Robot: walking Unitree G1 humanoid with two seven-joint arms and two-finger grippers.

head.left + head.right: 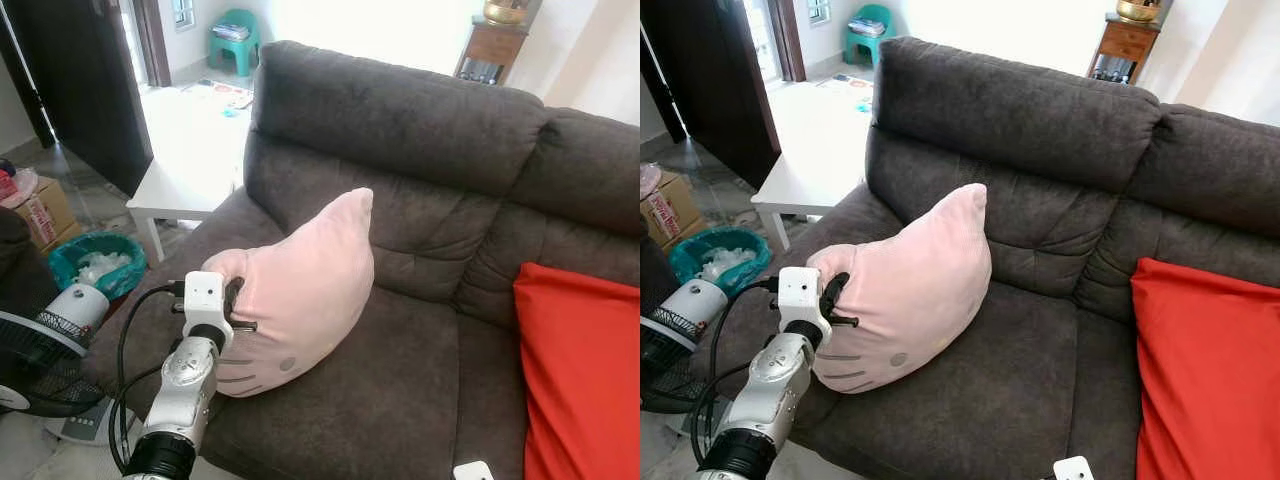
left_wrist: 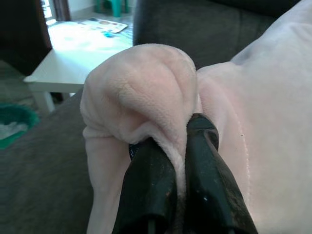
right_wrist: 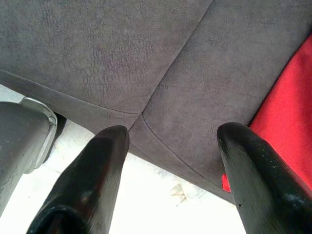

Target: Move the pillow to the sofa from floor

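One pale pink pillow (image 1: pixel 305 290) rests on the seat of a dark grey sofa (image 1: pixel 420 130), near its left arm, tilted up with a corner against the backrest.

— Which gripper has it?

— The left gripper (image 2: pixel 176 146). The left wrist view shows its two black fingers (image 2: pixel 148 187) pressed together on a bunched fold at the pillow's edge. From the head camera, that pinch is mostly hidden behind the white wrist housing.

— And the right gripper?

— The right gripper (image 3: pixel 173 139) appears from its wrist camera, fingers spread wide apart and holding nothing. It hangs over the front edge of the sofa seat, with pale floor (image 3: pixel 156 209) below.

— What else is around?

— A red cushion (image 1: pixel 580 370) lies on the right side of the seat, well apart from the pillow. Beside the sofa's left arm stand a white side table (image 1: pixel 190 180) and a teal basket (image 1: pixel 95 262). A fan (image 1: pixel 35 365) sits at the lower left.
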